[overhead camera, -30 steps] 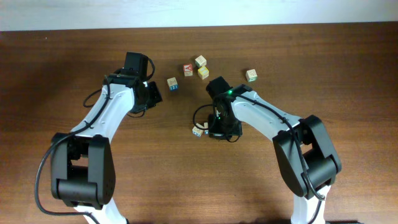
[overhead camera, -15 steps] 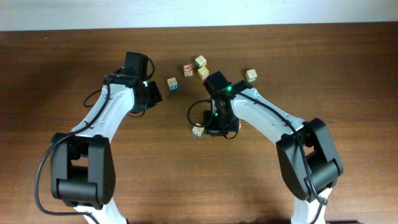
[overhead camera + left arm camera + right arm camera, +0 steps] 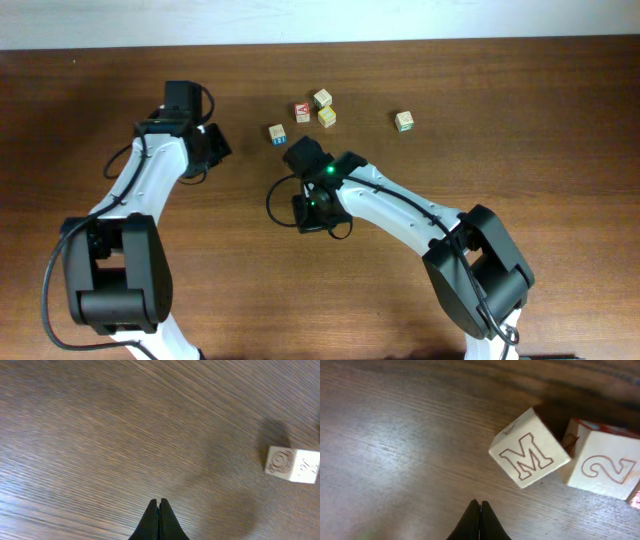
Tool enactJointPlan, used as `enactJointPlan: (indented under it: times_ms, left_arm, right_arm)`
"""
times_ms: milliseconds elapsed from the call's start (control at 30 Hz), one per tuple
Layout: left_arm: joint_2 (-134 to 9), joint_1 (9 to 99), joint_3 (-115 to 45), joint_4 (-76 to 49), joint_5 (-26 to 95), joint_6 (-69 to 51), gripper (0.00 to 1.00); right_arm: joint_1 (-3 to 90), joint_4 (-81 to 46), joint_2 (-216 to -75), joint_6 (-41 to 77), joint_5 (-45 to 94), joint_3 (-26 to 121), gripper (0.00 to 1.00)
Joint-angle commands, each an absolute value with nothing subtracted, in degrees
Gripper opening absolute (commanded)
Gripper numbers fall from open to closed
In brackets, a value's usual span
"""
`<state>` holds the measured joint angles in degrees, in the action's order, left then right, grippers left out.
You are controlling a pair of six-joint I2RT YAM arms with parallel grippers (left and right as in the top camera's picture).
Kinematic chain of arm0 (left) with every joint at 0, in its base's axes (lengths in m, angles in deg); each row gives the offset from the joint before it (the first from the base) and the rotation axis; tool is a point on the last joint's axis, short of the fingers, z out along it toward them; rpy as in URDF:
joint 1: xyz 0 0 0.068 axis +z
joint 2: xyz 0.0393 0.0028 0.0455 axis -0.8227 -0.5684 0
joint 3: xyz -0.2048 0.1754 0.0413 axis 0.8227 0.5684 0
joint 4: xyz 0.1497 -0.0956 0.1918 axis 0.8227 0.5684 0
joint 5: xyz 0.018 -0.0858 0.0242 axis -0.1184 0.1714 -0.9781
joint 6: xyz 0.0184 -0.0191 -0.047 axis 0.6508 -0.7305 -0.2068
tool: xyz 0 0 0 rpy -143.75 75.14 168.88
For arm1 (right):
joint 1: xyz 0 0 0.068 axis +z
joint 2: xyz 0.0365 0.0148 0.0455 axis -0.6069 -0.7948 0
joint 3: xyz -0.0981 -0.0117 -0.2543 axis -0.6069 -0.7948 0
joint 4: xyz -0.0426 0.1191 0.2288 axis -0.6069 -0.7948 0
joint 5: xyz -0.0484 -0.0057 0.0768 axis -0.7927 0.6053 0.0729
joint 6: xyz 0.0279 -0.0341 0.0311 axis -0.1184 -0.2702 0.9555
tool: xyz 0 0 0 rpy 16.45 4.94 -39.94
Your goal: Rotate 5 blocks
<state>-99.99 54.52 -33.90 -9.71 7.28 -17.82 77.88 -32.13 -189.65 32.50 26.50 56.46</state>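
Our left gripper (image 3: 159, 505), pinched shut and empty, has drawn back, a block (image 3: 292, 464) at its two o'clock. Our right gripper (image 3: 480, 505), also shut, has swung left. The M block (image 3: 529, 455) sits at its one o'clock, likely next to turn.

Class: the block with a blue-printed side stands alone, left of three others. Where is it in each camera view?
Overhead: the blue-printed block sits upper centre, left of the red-topped block.
Left wrist: probably the block at the right edge.
Right wrist: not identifiable; only the M block and 2 block show.
Shared landmark: the wooden table.
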Motion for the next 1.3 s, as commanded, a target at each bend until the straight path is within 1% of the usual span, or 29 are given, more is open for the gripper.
enactJointPlan:
  times_ms: [0,333,467,1033,1267]
  left_arm:
    - [-100.93,55.22,-35.02,-9.55,6.72,-16.95,0.00]
    - [-100.93,55.11,-35.02,-9.33,7.55,-16.95,0.00]
    - [-100.93,55.11,-35.02,-9.42,7.52,-16.95,0.00]
    - [-100.93,55.11,-35.02,-8.28,7.52,-16.95,0.00]
    - [-100.93,55.11,-35.02,-8.31,7.52,-16.95,0.00]
  right_arm:
    - [78.23,-31.52,-188.71,33.18,21.89,57.53,0.04]
    - [78.23,-30.71,-189.96,32.94,20.89,57.53,0.04]
    - [78.66,-29.86,-190.18,29.51,24.69,57.53,0.04]
    - [78.86,-29.64,-192.08,30.18,23.44,57.56,0.04]
    - [77.98,-30.69,-192.08,32.37,20.84,57.82,0.04]
